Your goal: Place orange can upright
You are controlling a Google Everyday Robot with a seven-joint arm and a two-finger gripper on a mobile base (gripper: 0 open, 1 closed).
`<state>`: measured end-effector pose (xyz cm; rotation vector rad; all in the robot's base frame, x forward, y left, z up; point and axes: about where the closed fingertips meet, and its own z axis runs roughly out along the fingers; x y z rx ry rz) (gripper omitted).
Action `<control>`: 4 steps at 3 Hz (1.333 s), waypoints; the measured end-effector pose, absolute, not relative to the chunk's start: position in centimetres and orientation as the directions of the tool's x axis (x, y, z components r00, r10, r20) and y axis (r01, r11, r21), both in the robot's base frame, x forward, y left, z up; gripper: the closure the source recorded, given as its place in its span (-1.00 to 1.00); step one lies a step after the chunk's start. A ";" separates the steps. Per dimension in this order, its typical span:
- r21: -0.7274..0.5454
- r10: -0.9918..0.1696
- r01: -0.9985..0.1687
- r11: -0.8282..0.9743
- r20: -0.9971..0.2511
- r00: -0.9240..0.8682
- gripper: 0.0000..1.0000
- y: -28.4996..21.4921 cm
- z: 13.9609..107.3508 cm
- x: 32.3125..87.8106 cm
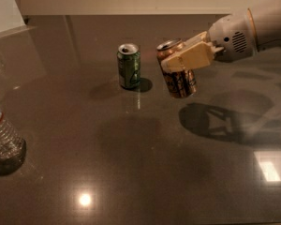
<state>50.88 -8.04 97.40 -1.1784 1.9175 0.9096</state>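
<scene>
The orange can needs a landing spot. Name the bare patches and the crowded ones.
Widest bare stretch: table front centre, from the water bottle at left to the right edge. Also bare beneath the gripper, right of centre, whose jaws clamp the orange can aloft. Tightest: beside the green can.
</scene>
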 end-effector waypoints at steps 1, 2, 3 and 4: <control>0.281 -0.273 -0.896 0.343 -0.883 -0.381 1.00 -7.9 97.6 51.0; 0.277 -0.187 -0.907 0.318 -0.919 -0.346 1.00 -8.0 97.6 51.1; 0.198 -0.174 -0.936 0.292 -0.951 -0.256 1.00 -8.7 96.7 50.8; 0.151 -0.182 -0.946 0.286 -0.961 -0.208 1.00 -9.3 96.0 50.7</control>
